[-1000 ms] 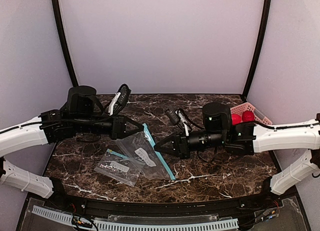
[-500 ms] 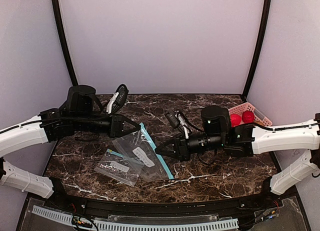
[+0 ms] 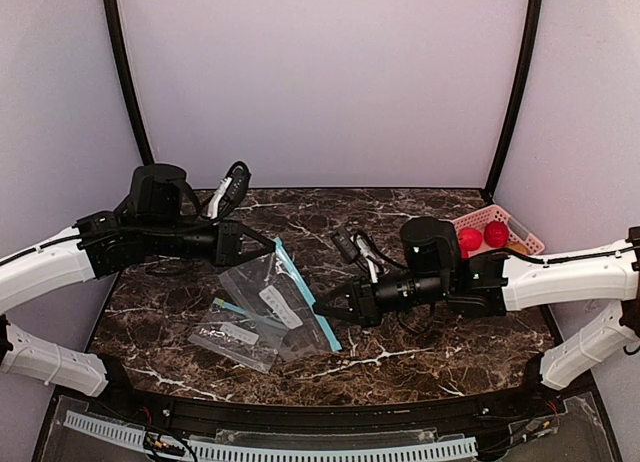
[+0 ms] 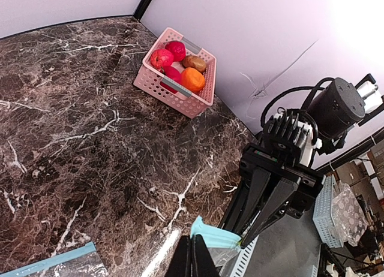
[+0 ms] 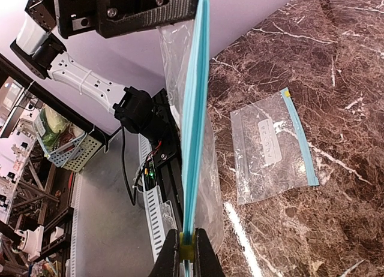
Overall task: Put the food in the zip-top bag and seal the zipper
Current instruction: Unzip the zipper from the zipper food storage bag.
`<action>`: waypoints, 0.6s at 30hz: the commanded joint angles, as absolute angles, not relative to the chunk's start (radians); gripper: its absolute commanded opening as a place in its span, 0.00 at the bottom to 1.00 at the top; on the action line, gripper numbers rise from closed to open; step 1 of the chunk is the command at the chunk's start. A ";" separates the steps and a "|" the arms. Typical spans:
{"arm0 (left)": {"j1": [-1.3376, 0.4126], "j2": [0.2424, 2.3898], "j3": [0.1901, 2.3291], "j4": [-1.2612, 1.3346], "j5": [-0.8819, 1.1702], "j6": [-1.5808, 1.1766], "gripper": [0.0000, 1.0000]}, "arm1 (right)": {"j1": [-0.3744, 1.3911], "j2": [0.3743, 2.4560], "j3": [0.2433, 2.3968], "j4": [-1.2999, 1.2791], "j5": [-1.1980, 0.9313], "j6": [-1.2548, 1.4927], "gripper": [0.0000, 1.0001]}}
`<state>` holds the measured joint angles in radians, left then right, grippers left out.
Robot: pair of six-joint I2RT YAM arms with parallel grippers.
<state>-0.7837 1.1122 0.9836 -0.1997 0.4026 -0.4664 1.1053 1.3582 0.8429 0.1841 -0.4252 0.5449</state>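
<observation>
1. Top view: the left gripper [image 3: 268, 248] and the right gripper [image 3: 322, 307] are both clamped shut on the zipper [image 3: 300, 282]. They hold the zip-top bag [image 3: 268, 300] above the table [image 3: 420, 354], where a spare bag [image 3: 232, 334] lies flat.
2. Left wrist: the closed fingers pinch the teal strip. The food [image 4: 193, 79] sits in the pink basket [image 4: 171, 92] at the far corner.
3. Right wrist: the closed fingers grip the zipper, and the bag hangs from it on edge.

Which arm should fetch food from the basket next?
Right, probably. The basket of food sits in the far right corner beside that arm; the left gripper is farther. Both pinch the zip-top bag at its zipper, so the right gripper must release first.
</observation>
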 commanded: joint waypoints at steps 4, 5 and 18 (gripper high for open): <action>-0.743 1.104 1.034 -0.216 0.391 -0.433 0.01 | 1.109 1.367 0.806 0.127 -0.448 0.566 0.00; -0.740 1.105 1.035 -0.217 0.392 -0.432 0.01 | 1.108 1.365 0.803 0.126 -0.447 0.567 0.00; -0.700 1.122 1.049 -0.221 0.423 -0.418 0.01 | 1.108 1.361 0.789 0.104 -0.441 0.580 0.00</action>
<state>-0.7216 1.1275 1.0111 -0.2352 0.4278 -0.4385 1.1053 1.3582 0.8127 0.1532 -0.4252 0.5640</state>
